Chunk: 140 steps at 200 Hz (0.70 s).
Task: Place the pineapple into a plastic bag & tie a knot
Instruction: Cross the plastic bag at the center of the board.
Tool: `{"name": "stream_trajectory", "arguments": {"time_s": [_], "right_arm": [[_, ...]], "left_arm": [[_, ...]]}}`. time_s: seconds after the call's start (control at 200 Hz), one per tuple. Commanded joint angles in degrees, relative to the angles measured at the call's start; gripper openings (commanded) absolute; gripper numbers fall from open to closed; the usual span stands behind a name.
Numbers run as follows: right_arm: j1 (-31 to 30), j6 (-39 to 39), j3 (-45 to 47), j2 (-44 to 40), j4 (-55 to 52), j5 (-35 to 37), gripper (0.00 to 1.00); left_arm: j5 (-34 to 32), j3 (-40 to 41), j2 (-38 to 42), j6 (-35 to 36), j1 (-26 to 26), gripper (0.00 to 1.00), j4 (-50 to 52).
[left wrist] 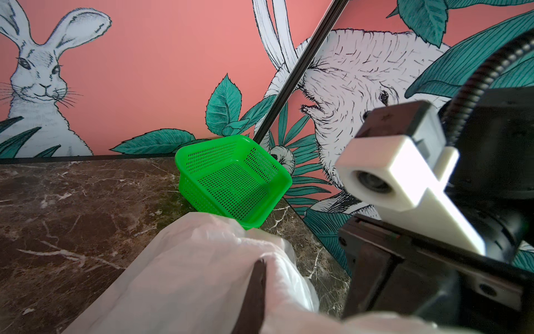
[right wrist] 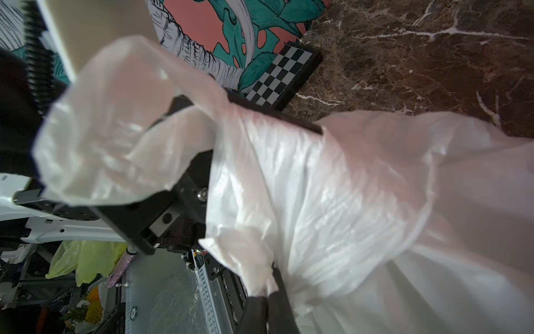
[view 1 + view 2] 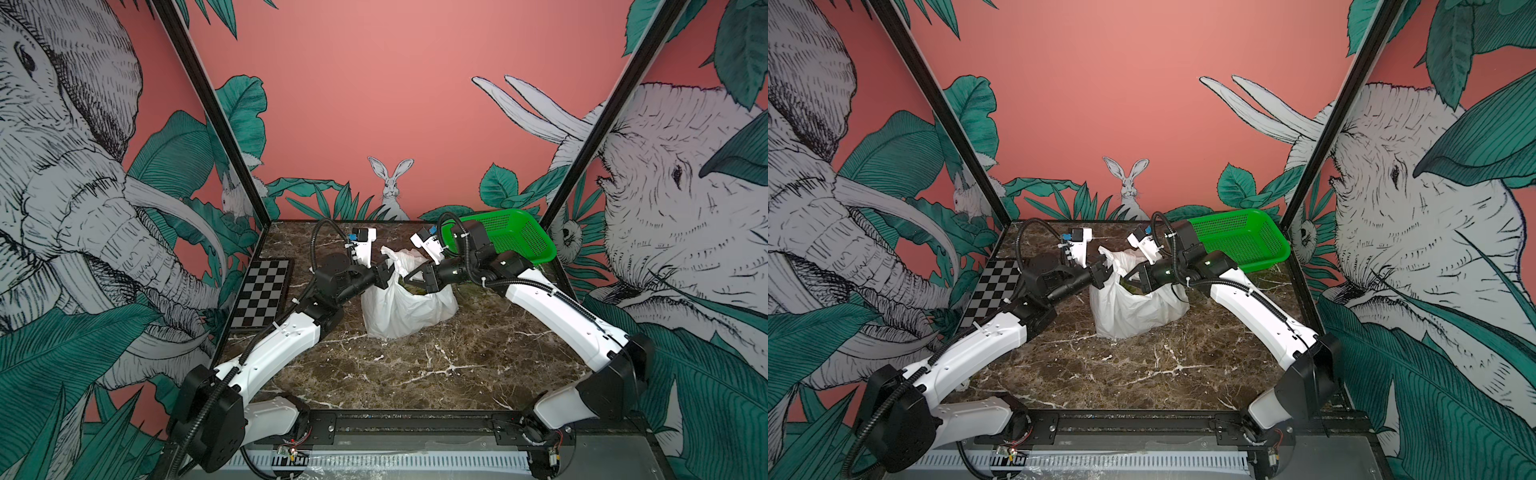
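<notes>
Left claw (image 3: 392, 271) and right claw (image 3: 410, 277) each pinch the plastic bag (image 3: 399, 309)

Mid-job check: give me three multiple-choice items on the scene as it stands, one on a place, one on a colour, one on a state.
1. Where on the table is the basket?
A. far right corner
B. near edge, centre
C. left edge

2. What colour is the bag?
A. green
B. white
C. black

3. The right gripper is:
A. open above the bag
B. shut on the basket
C. shut on the bag

Answers:
1 A: both top views show it at the back, by the right wall.
2 B: it is thin white plastic in every view.
3 C: the right wrist view shows it pinching the bag's plastic.
</notes>
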State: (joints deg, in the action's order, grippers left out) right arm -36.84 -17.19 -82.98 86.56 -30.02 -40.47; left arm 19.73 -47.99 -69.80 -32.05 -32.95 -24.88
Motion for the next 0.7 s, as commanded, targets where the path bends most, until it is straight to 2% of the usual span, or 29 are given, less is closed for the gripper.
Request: {"name": "stream_trajectory", "arguments": {"time_s": [0.0, 0.35, 0.485, 0.625, 0.695], "right_arm": [[-0.86, -0.86, 0.99, -0.14, -5.17, 1.8, 0.0], [-0.78, -2.62, -0.96, -2.87, -4.85, 5.11, 0.0], [-0.76, -2.92, -2.19, -3.8, -5.22, 6.17, 0.0], [-0.39, -3.99, -3.25, -5.16, -4.86, 6.79, 0.0], [0.07, -4.79, -3.89, -5.85, -4.32, 7.02, 0.0]], "left_arm": [[-0.26, -2.99, 1.09, -1.59, 1.3, 0.0, -4.36], [2.84, -3.17, 1.25, -2.61, 1.31, 0.0, -4.38], [3.88, -3.96, 1.29, -3.07, 1.31, 0.23, -3.51], [4.3, -4.22, 1.64, -2.93, 1.31, 0.25, -2.53], [4.18, -4.06, 1.84, -2.84, 1.31, 0.22, -2.39]]}}
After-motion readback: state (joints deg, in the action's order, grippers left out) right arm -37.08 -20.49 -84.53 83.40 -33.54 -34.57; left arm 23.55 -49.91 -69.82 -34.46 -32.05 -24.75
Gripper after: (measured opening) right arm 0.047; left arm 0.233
